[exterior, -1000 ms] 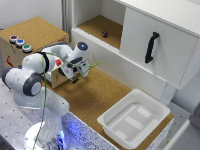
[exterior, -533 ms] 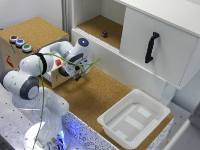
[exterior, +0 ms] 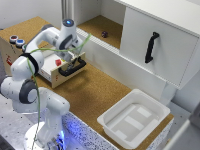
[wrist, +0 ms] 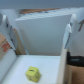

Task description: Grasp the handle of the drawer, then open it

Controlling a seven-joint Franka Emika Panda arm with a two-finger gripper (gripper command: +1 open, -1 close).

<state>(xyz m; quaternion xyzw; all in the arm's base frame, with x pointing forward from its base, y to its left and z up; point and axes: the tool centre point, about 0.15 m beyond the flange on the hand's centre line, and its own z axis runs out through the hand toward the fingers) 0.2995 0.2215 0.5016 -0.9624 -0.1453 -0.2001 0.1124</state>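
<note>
I see the drawer (exterior: 56, 71), a shallow pale-wood box, at centre-left of the exterior view, pulled partly out with a red mark on its light front. Its handle (exterior: 71, 68), a short black horizontal bar, sits across that front.

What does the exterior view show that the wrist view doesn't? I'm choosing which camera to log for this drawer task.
Only the exterior view shows the whole scene: the arm, its claw above the drawer, the red mark, the white door with its upright black handle, and the white tub. The wrist view best shows a small yellow-green block lying inside the drawer. Both show the pulled-out drawer, though the wrist view is blurred, and neither settles whether the claw is closed.
</note>
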